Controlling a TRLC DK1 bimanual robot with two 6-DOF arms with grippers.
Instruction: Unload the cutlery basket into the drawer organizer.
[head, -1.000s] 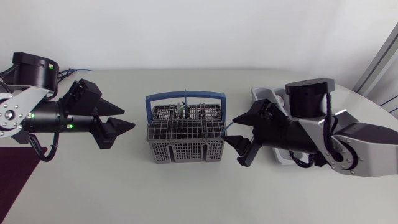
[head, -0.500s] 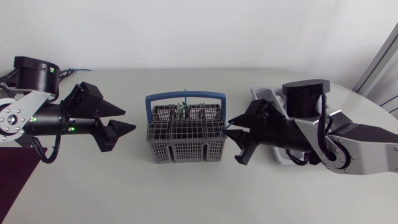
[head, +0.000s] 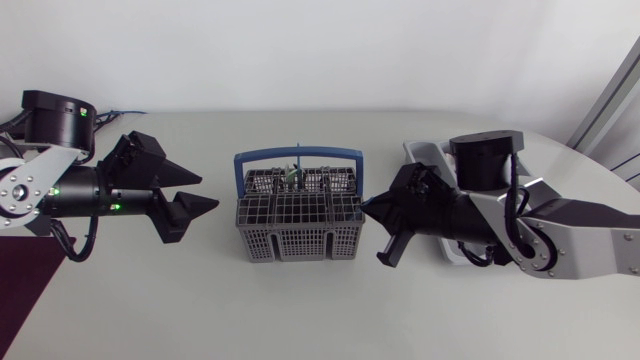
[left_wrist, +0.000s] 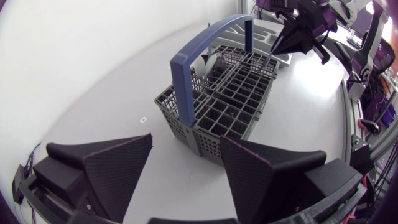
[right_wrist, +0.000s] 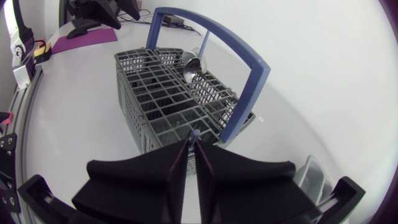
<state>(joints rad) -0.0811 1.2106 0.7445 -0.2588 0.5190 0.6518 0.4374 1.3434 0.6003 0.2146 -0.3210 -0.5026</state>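
Note:
The grey cutlery basket with its blue carrying handle stands mid-table. A metal spoon sticks up in a far compartment. My right gripper is at the basket's right end, its fingers pressed together on a thin blue utensil handle that pokes up from the end compartment. My left gripper hovers open to the left of the basket, well short of it, with nothing between its fingers. The white drawer organizer lies behind my right arm, mostly hidden.
Bare table surrounds the basket in front and on the left. A dark purple mat lies at the table's left front corner under my left arm. The organizer's rim shows just beside my right gripper.
My right gripper has closed from wide open onto the blue handle and moved slightly toward the basket. My left gripper has held its place, open.

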